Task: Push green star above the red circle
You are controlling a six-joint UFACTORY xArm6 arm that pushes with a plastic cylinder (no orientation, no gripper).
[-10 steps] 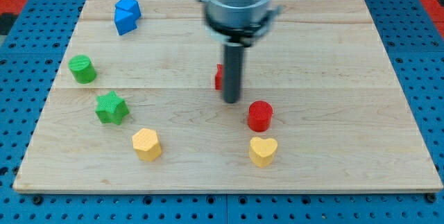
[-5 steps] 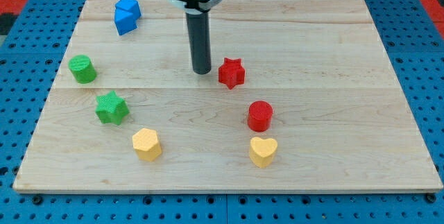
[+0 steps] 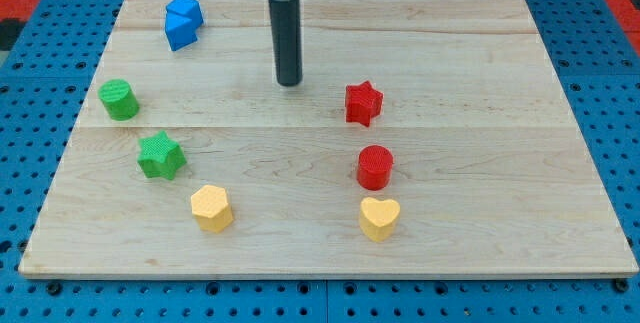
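Note:
The green star [image 3: 160, 155] lies at the view's left, below the green cylinder [image 3: 119, 99]. The red circle [image 3: 375, 167] sits right of centre, with the red star [image 3: 364, 103] just above it and the yellow heart [image 3: 379, 218] below it. My tip [image 3: 289, 82] stands on the board in the upper middle, left of the red star and apart from it, far up and right of the green star. It touches no block.
A blue block [image 3: 182, 21] lies at the upper left. A yellow block [image 3: 212, 207] sits below and right of the green star. The wooden board [image 3: 560, 243] rests on a blue pegboard surface.
The red star has shifted right, now above the red circle. My tip moved from near the red circle to the upper left, then slightly up. The green star has not moved.

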